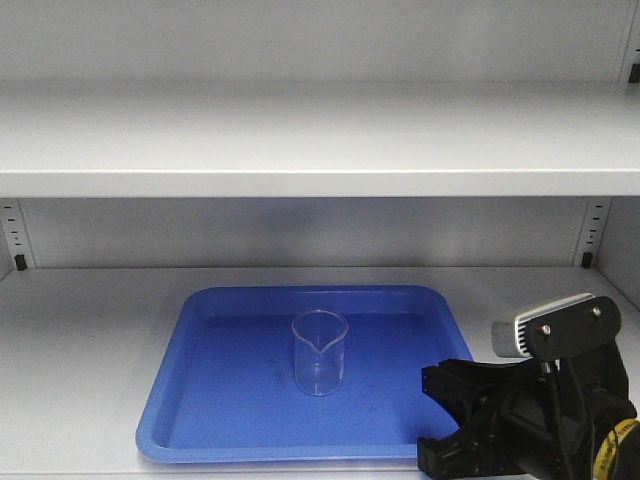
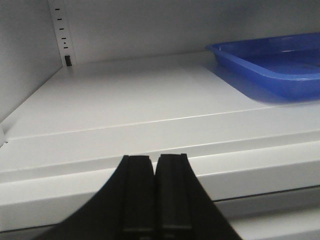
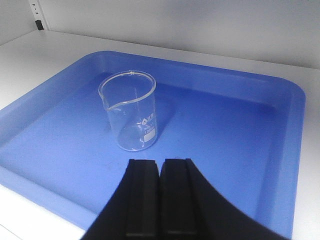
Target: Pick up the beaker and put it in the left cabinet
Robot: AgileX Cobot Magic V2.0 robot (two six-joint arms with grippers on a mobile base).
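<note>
The clear glass beaker [image 1: 320,352] stands upright and empty in the middle of a blue tray [image 1: 165,395] on a shelf of the pale grey left cabinet [image 1: 80,340]. In the right wrist view the beaker [image 3: 131,111] is just ahead and slightly left of my right gripper [image 3: 160,162], which is shut and empty above the tray's floor [image 3: 240,140]. In the front view that gripper [image 1: 440,420] is at the tray's front right corner. My left gripper [image 2: 155,159] is shut and empty in front of the shelf's front edge [image 2: 125,100], left of the tray [image 2: 260,70].
An upper shelf [image 1: 320,140] hangs over the tray. Peg-hole strips run down the back corners [image 1: 12,235], [image 1: 594,230]. The cabinet's left wall [image 2: 25,55] bounds the shelf. The right wrist camera housing [image 1: 540,330] sits above the right gripper.
</note>
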